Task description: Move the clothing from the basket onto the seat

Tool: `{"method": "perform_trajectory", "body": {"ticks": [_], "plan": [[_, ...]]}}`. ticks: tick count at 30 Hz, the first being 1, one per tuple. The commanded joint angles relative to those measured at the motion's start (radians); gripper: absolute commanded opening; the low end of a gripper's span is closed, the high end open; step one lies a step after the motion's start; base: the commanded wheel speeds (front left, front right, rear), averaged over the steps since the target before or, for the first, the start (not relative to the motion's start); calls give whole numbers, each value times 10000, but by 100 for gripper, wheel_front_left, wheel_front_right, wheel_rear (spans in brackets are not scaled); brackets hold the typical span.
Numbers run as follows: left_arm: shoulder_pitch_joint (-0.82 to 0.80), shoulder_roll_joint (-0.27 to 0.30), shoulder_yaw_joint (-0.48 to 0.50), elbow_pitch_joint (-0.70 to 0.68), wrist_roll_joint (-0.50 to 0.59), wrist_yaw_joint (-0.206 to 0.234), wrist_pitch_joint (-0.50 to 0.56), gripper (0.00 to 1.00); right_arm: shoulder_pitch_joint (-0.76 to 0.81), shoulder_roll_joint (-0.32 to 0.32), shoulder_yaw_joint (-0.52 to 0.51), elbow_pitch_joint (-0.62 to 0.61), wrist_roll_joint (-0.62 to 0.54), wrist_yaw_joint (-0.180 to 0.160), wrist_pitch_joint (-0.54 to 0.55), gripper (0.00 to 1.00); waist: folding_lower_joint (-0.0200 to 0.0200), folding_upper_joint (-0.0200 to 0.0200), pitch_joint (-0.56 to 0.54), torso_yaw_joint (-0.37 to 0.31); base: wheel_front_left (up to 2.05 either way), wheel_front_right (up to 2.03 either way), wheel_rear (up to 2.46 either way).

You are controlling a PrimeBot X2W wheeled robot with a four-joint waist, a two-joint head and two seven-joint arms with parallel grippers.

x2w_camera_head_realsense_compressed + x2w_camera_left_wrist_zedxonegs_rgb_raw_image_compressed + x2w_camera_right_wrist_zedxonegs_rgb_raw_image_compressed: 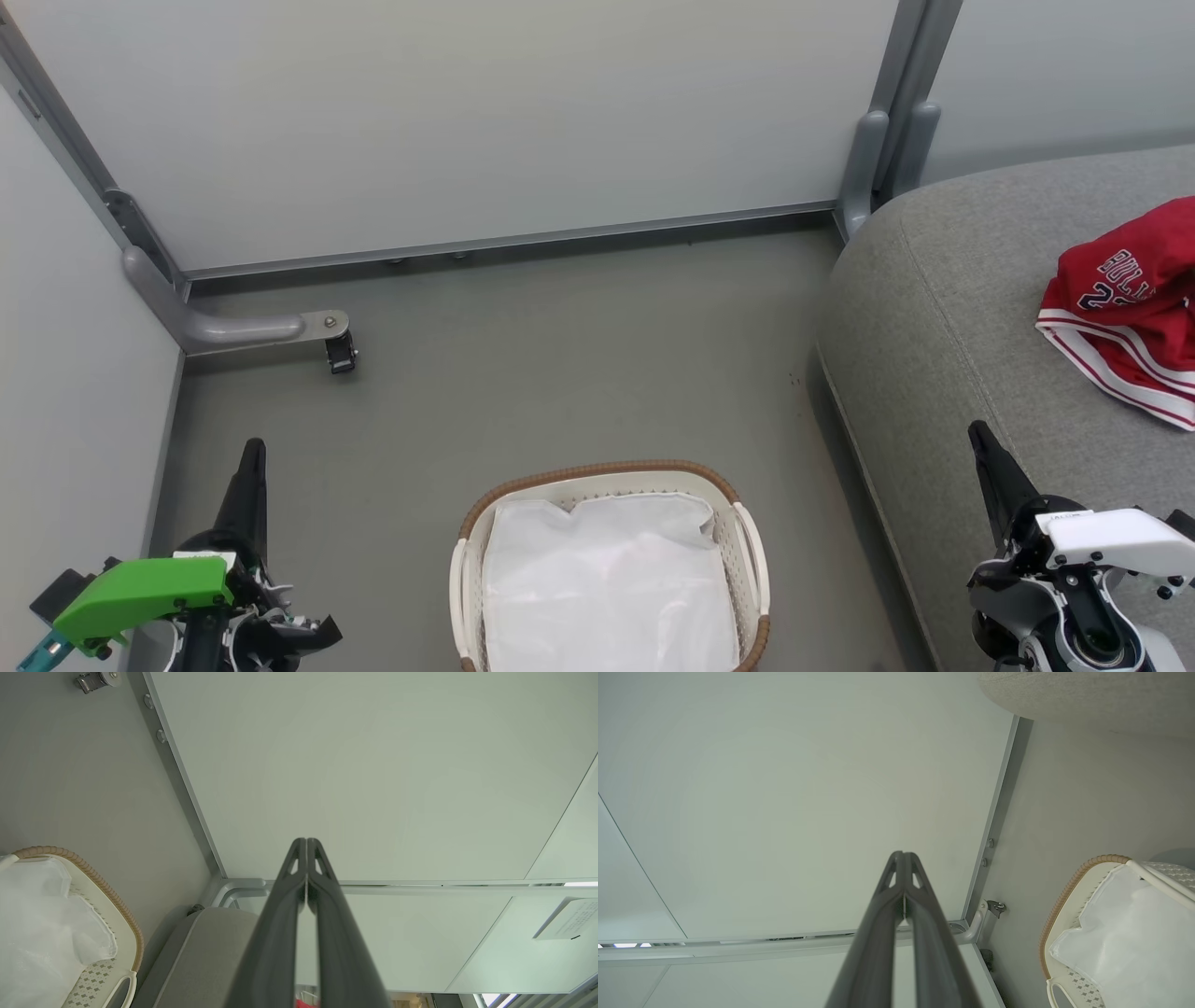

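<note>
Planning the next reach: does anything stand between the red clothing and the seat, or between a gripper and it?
Nothing visible does. The red clothing already lies on the grey seat, with bare cushion between it and the shut right gripper. In the basket a white sheet covers whatever may be beneath.

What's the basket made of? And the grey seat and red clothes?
The basket looks like hard white plastic, with small holes in its wall; its brown rim looks woven, maybe moulded. The seat looks like matte fabric, with a stitched seam. The clothing looks like thin cloth, since it crumples.
</note>
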Motion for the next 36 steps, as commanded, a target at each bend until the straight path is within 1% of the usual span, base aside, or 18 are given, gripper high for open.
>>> {"method": "perform_trajectory", "body": {"ticks": [1, 36], "plan": [[-183, 75, 34, -48, -225, -76, 38, 0, 102, -26, -53, -63, 166, 0, 80, 0, 0, 0, -7, -1, 0, 0, 0], [-162, 75, 31, -45, -229, -75, 59, 0, 105, -25, -50, -63, 195, 0, 78, 0, 0, 0, -12, -2, 0, 0, 0]]}}
